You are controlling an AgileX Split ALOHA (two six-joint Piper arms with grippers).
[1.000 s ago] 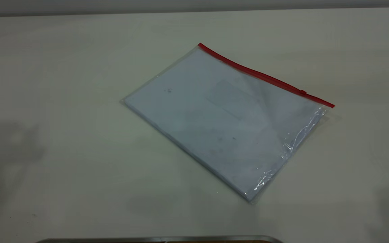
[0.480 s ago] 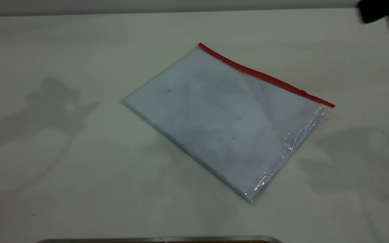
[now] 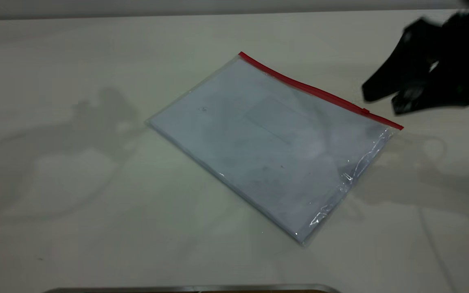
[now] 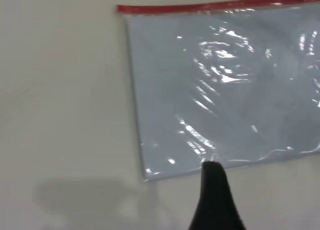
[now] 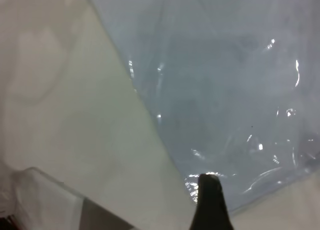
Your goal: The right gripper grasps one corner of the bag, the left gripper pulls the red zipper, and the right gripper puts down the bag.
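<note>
Pale, matte tabletop (image 3: pixel 75 195) fills the exterior view. Lying flat on it at a slant is the bag (image 3: pixel 267 142), a clear pouch with white sheets inside. The red zipper (image 3: pixel 320 92) runs along the bag's far long edge, with a tiny slider tab (image 3: pixel 365 110) close to the end nearest the right gripper (image 3: pixel 381 99). That gripper is a blurred black shape just beyond and above this zipper end, apart from the bag; two dark fingers look slightly spread, and the gripper is open. The corner of the bag (image 3: pixel 397 127) lies just below and in front of it, ungrasped.

From the left wrist view, one black fingertip (image 4: pixel 215 190) of the left gripper shows over the bag's plain long edge, the zipper (image 4: pixel 210 8) lying on the far side; its grip state cannot be told.

From the right wrist view, a single dark fingertip (image 5: pixel 210 200) shows over the crinkled plastic, with tabletop beside it.

Judging the risk: the thin, slippery corner lies flat, so the fingers may close on the tabletop or slide the bag away rather than catch it.
</note>
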